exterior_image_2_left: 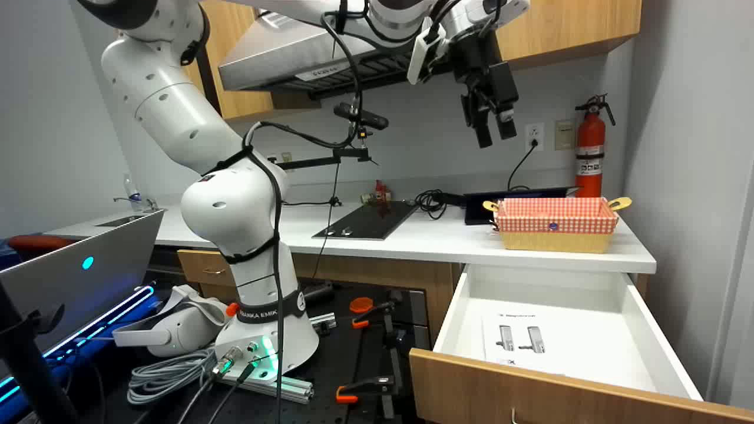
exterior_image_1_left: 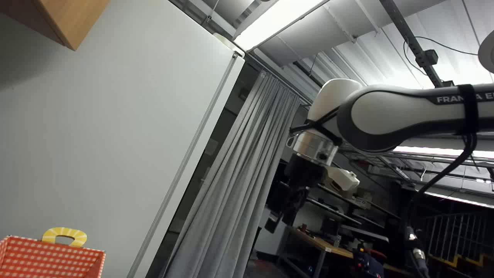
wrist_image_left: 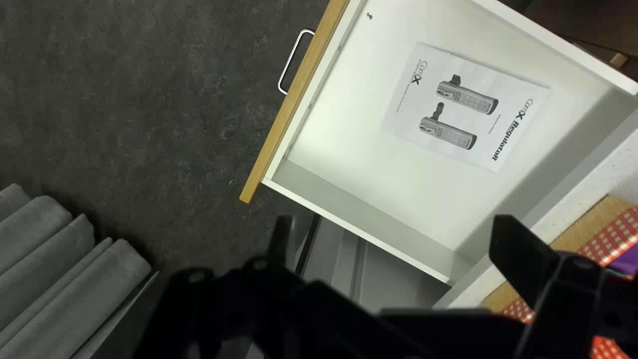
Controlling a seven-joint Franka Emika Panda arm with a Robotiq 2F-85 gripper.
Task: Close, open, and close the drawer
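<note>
- Matte black gripper fingers (wrist_image_left: pixel 518 254), spread wide with nothing between them; at that width they could catch on something when lowered.
- Tan basket (exterior_image_2_left: pixel 556 238) trimmed in red-and-white gingham, on the white counter (exterior_image_2_left: pixel 450 241) near its front edge; a low approach might topple it.
- White drawer (wrist_image_left: pixel 379 169) with a wooden front (wrist_image_left: pixel 293 99), pulled out beneath the counter; an off-centre push could skew and bind it.
- Silver wire handle (wrist_image_left: pixel 290 58); it could snag the fingers during closing.
- Hard to make out: the fingers' blurred bases; a purple item (wrist_image_left: pixel 627 260) in the basket, cut off; one drawer side, partly outside the wrist view; in an exterior view the handle (exterior_image_2_left: pixel 513 416), cropped.
</note>
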